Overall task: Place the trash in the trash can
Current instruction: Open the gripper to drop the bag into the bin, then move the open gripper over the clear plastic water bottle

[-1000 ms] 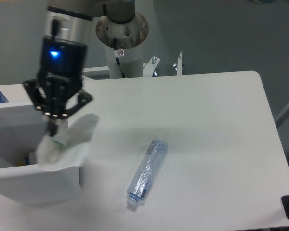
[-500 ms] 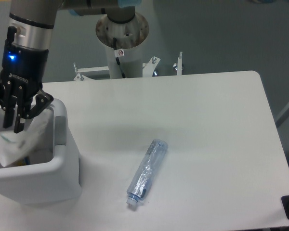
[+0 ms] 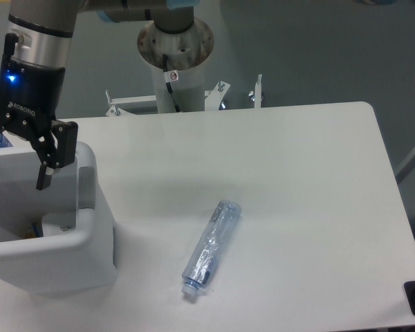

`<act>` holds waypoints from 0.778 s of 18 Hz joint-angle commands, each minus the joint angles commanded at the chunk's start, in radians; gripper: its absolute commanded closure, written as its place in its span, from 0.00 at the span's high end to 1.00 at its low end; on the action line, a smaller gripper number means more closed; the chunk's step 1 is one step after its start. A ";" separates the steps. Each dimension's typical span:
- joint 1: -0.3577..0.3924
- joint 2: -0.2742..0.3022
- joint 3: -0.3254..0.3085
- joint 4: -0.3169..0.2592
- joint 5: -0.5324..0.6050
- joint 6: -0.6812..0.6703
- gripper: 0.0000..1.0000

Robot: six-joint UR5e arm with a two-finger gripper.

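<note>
Gripper [image 3: 17, 169] hangs over the bin [image 3: 90, 238], jaws apart, nothing in them. I cannot see the wrapper. The bottle [image 3: 211, 250] lies on the table [image 3: 297, 173], well apart. I would rise clear of the rim first, then grasp the bottle across its middle.

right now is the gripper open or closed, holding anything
Gripper: open, holding nothing, fingers spread above the trash can. The plastic bottle lies on the table, untouched.
</note>
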State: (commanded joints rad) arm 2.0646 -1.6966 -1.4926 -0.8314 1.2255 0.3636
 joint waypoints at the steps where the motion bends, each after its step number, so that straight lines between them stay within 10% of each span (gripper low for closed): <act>1: 0.011 0.000 -0.002 0.000 0.006 0.002 1.00; 14: 0.259 -0.061 -0.014 -0.003 0.006 0.113 1.00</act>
State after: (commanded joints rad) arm 2.3238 -1.7578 -1.5064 -0.8345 1.2318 0.4768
